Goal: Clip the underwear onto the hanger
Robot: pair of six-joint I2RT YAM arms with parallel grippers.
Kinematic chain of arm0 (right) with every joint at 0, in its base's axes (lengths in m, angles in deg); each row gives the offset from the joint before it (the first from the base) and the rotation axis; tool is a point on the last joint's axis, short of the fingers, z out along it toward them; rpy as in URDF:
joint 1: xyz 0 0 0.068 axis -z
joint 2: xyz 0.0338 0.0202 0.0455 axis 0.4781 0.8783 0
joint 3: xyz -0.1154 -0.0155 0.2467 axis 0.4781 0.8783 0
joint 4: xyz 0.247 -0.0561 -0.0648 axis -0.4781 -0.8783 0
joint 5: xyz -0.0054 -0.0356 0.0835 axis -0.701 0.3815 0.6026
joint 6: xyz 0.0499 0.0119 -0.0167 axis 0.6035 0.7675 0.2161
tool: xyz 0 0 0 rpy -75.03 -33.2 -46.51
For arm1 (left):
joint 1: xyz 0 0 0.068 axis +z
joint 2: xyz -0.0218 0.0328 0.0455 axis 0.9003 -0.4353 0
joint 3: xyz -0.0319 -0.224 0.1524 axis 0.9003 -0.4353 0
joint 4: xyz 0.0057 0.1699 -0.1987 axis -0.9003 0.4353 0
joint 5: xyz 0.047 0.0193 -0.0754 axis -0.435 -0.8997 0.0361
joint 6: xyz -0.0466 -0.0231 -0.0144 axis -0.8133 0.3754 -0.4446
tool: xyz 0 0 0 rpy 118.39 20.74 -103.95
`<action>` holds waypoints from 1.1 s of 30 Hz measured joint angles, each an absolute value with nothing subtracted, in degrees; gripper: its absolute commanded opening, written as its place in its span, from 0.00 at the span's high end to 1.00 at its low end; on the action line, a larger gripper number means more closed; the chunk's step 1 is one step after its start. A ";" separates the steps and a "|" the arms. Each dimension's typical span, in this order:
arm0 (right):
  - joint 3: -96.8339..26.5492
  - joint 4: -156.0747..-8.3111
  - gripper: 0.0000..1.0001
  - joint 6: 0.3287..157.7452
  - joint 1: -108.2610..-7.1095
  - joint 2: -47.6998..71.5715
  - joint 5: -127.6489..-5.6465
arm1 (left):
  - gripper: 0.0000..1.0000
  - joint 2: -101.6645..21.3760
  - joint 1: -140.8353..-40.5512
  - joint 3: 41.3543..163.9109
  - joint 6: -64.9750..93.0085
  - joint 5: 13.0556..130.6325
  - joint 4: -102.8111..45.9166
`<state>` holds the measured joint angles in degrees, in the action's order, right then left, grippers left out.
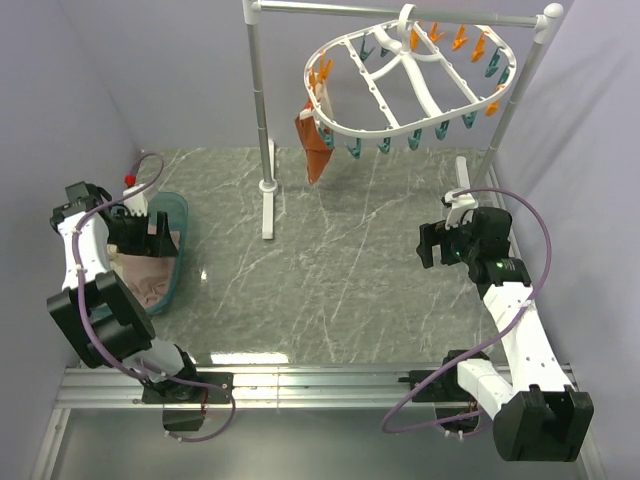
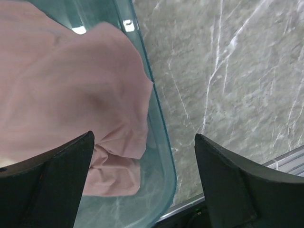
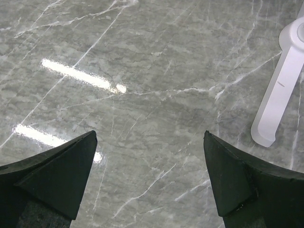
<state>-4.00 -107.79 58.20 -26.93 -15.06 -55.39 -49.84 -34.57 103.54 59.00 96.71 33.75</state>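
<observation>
Bright, even overhead light is seen throughout; white glare streaks are reflected on the glossy worktop (image 3: 156,47), and shadows are rendered soft

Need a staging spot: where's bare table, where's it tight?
Free: marble between the teal bin and the right gripper, nearer than the stand foot. Tight: left edge, left gripper over bin and underwear; back, under the hanger.

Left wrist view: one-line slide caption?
Open left gripper above pale pink cloth underwear lying in a translucent teal plastic tub.

underwear (image 2: 61,95): soft matt cloth | bin (image 2: 164,142): glossy translucent plastic | table (image 3: 142,57): polished marble-look
</observation>
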 measured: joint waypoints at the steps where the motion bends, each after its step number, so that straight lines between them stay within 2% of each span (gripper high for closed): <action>1: -4.00 -107.79 0.00 58.20 -26.93 -15.06 -55.39 | 0.10 -50.54 -34.57 102.89 59.07 96.69 33.40; 11: -4.00 -107.84 0.00 57.79 -27.10 -15.28 -55.44 | 0.22 -57.38 -34.57 100.18 58.63 97.84 27.65; 14: -4.00 -107.84 0.00 57.79 -27.10 -15.48 -55.44 | 0.30 -58.69 -34.57 100.18 57.98 98.96 26.82; 15: -4.00 -107.84 0.00 57.79 -27.10 -15.52 -55.44 | 0.36 -59.02 -34.57 100.18 57.82 99.50 26.78; 17: -4.00 -107.86 0.00 57.81 -27.10 -15.56 -55.44 | 0.42 -59.43 -34.57 100.20 57.47 100.84 26.95; 18: -4.00 -107.86 0.00 57.79 -27.10 -15.56 -55.44 | 0.51 -59.52 -34.57 100.22 57.43 101.32 27.02; 21: -4.00 -107.86 0.00 57.79 -27.10 -15.56 -55.46 | 0.65 -59.98 -34.65 100.61 56.69 103.11 27.92; 23: -4.00 -107.86 0.00 57.81 -27.10 -15.56 -55.48 | 0.73 -60.66 -34.57 101.58 56.25 104.38 29.12; 27: -4.00 -107.86 0.00 57.81 -27.10 -15.54 -55.44 | 0.99 -61.77 -34.06 104.18 56.12 105.65 30.17; 33: -4.00 -107.86 0.00 57.81 -27.10 -15.56 -55.44 | 0.99 -61.95 -33.21 108.53 56.95 106.26 32.64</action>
<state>-4.00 -107.86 57.81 -27.10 -15.56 -55.44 -61.95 -33.21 108.53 56.95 106.26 32.64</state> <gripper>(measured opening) 0.998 0.014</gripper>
